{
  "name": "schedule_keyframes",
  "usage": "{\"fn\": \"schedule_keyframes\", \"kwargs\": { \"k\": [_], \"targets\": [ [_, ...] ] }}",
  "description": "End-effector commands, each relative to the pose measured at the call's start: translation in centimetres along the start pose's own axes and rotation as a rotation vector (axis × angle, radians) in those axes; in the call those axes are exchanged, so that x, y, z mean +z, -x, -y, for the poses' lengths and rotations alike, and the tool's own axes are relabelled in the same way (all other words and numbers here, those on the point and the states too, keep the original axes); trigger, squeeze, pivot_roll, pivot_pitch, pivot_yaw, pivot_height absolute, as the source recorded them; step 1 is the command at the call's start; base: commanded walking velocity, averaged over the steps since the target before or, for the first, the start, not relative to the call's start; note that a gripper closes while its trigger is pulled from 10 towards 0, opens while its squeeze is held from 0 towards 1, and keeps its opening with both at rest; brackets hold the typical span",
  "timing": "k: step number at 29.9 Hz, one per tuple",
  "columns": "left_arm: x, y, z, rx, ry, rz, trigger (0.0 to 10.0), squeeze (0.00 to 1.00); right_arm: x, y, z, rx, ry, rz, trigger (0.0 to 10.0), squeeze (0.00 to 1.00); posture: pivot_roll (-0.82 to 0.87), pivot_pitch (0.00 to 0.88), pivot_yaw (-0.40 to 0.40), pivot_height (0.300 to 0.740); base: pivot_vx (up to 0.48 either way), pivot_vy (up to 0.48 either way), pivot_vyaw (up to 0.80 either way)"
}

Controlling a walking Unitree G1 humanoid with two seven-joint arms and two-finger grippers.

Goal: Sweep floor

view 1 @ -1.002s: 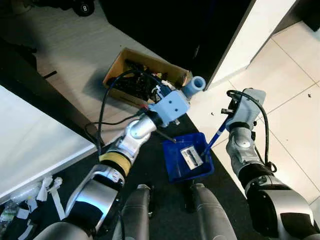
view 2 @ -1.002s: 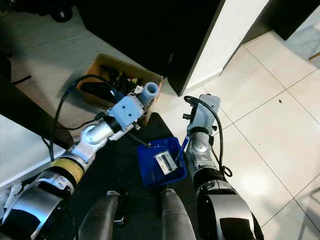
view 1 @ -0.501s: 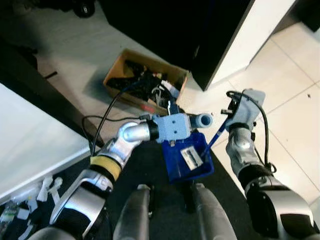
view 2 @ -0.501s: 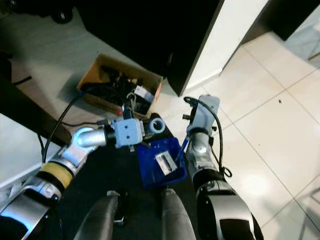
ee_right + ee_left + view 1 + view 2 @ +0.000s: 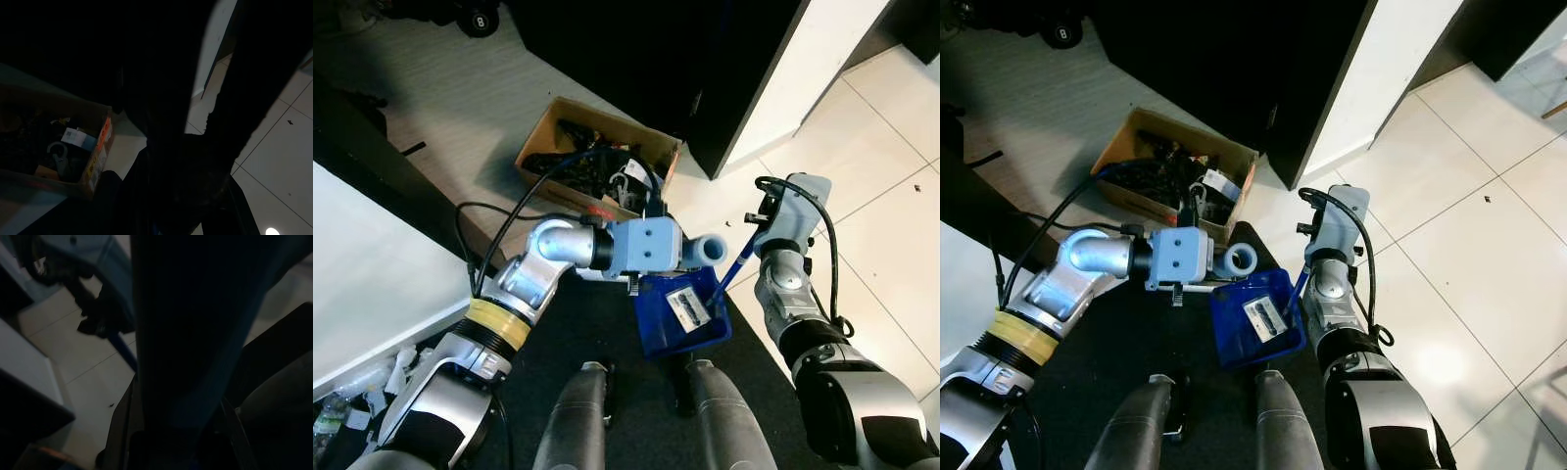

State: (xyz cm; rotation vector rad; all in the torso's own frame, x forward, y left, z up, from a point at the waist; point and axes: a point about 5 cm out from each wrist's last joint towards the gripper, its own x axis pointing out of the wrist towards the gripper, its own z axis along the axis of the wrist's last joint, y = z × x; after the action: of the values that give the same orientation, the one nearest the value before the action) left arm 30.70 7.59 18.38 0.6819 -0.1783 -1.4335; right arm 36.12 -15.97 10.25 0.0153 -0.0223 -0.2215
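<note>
Pale glossy floor tiles (image 5: 891, 225) lay on the robot's right, and they looked almost clean from where I stood. A black floor mat (image 5: 607, 333) was under the robot's legs. Beyond it stood an open brown cardboard box (image 5: 543, 132) full of dark cables, on grey wood-look boards.

The left gripper (image 5: 656, 274), behind its pale blue wrist housing, was stretched across the mat to the rear edge of the dustpan. I could not tell whether it gripped anything, because its wrist view was too dark.

The deep blue plastic dustpan (image 5: 656, 328) sat between the two arms, on the edge of the mat, just beside the tiles. The right gripper (image 5: 766, 217) was clamped on the top of the dustpan's thin blue handle (image 5: 736, 266). This handle slanted down into the right corner of the pan, and it joined the pan there.

Inside the pan lay a small white printed label or paper (image 5: 688, 305), so I judged that some rubbish was already collected. A tiny dark speck (image 5: 729, 223) remained on the tile near the right gripper, and another dark speck (image 5: 1487, 199) lay well apart on the open tiles.

In my opinion the sweeping was in its late part. These specks were left to gather, and the pan was not yet emptied.
</note>
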Motion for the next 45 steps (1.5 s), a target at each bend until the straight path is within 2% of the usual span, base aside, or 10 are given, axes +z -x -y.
{"fn": "schedule_keyframes", "kwargs": {
  "k": [1,9,15,18,23,26,27,30,37,45],
  "targets": [
    [1.0,0.0,-0.1,-0.016,-0.001,0.039,10.0,0.00,-2.7,1.2,0.4,0.008,0.042,-0.120,10.0,0.00,0.01,0.313,-0.038,0.740,0.000,0.000,0.00],
    [3.3,0.0,-1.2,0.020,0.033,0.136,10.0,0.00,-2.6,1.1,0.5,0.003,0.041,-0.118,10.0,0.00,0.00,0.314,-0.036,0.740,0.000,0.000,0.00],
    [3.8,1.1,-5.0,0.326,-0.002,0.145,10.0,0.00,-2.5,1.0,0.5,0.000,0.041,-0.115,10.0,0.00,0.00,0.311,-0.036,0.740,0.000,0.000,0.00],
    [3.5,3.5,-8.2,0.564,0.042,0.120,10.0,0.00,-2.5,1.0,0.6,-0.001,0.043,-0.114,10.0,0.00,0.00,0.311,-0.035,0.740,0.000,0.000,0.00],
    [2.0,5.5,-9.2,0.668,0.034,-0.030,10.0,0.00,-2.6,1.1,0.6,-0.002,0.043,-0.115,10.0,0.00,0.00,0.314,-0.034,0.740,0.000,0.000,0.00],
    [0.1,6.3,-8.9,0.657,0.052,-0.168,10.0,0.00,-2.7,1.1,0.7,-0.002,0.043,-0.117,10.0,0.00,0.00,0.316,-0.033,0.740,0.000,0.000,0.00],
    [-2.1,6.6,-7.2,0.567,0.095,-0.291,10.0,0.00,-2.8,1.2,0.7,-0.002,0.044,-0.119,10.0,0.00,0.00,0.318,-0.033,0.740,0.000,0.000,0.00],
    [-3.3,6.7,-6.1,0.537,0.127,-0.341,10.0,0.00,-2.9,1.3,0.8,-0.003,0.045,-0.121,10.0,0.00,0.00,0.319,-0.034,0.740,0.000,0.000,0.00],
    [-4.6,7.1,-5.7,0.621,0.120,-0.404,10.0,0.00,-2.9,1.3,0.7,-0.003,0.046,-0.122,10.0,0.00,0.00,0.323,-0.035,0.740,0.000,0.000,0.00],
    [-3.8,8.8,-4.9,0.504,0.348,-0.286,10.0,0.00,-2.9,1.4,0.8,-0.005,0.045,-0.122,10.0,0.00,-0.01,0.323,-0.034,0.740,0.000,0.000,0.00]
  ]
}}
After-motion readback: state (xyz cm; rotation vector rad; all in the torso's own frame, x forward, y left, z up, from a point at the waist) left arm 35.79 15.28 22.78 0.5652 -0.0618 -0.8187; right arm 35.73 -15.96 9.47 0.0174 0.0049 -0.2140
